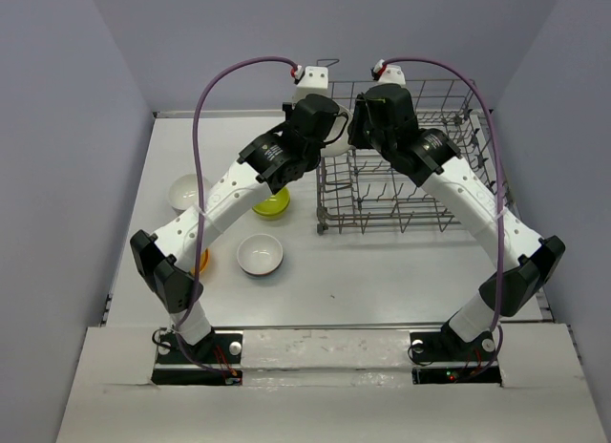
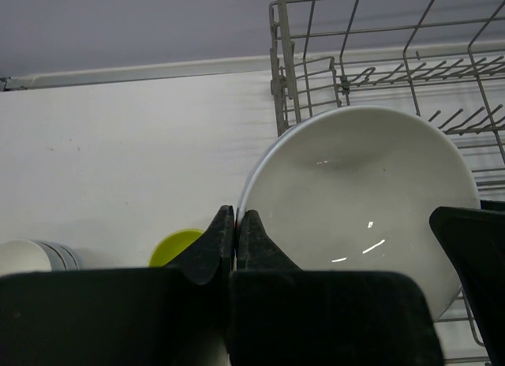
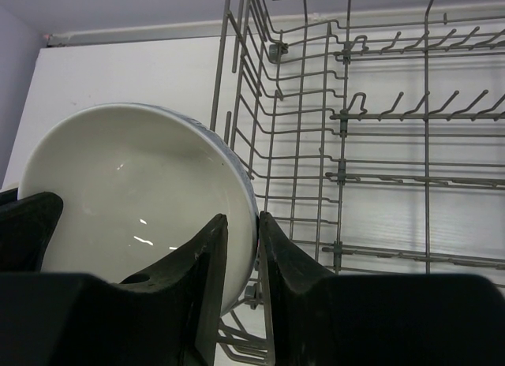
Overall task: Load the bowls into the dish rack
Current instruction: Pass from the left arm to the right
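Observation:
A white bowl (image 2: pixel 363 184) hangs upright at the left end of the dish rack (image 1: pixel 410 190), held between both arms. My left gripper (image 2: pixel 236 216) is shut on its left rim, which is pinched thin between the fingers. My right gripper (image 3: pixel 242 218) straddles the opposite rim of the same bowl (image 3: pixel 126 184), one finger inside and one outside, the jaws standing wider than the rim. In the top view the held bowl (image 1: pixel 336 147) is mostly hidden behind the two wrists. The rack (image 3: pixel 379 145) shows only bare tines.
On the table left of the rack lie a lime bowl (image 1: pixel 271 204), a white bowl (image 1: pixel 260 254), another white bowl (image 1: pixel 188 190) and an orange bowl (image 1: pixel 202 262) partly under the left arm. The rack's left wall (image 2: pixel 284 66) stands just behind the held bowl.

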Controlling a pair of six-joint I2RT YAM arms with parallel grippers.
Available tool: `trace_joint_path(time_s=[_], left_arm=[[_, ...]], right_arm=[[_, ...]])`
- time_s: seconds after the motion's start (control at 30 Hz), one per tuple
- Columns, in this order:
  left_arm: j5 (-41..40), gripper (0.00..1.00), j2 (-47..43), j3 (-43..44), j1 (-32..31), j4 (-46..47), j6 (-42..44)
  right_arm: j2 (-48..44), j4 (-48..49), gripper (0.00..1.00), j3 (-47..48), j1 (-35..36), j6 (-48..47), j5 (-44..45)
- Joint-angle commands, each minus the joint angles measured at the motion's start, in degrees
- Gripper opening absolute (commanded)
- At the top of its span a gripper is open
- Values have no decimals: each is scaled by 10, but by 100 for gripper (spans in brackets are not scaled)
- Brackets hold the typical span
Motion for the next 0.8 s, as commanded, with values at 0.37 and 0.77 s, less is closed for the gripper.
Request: trace_joint_path(time_s=[0.37,0.77], left_arm=[[-30,0,-30,13,-2,59,-1],[-29,0,-35,7,-2,60,-1]], right_arm=[[-16,15,29,-6,3,2,2],[-4,16,29,-7,3,5,-1]])
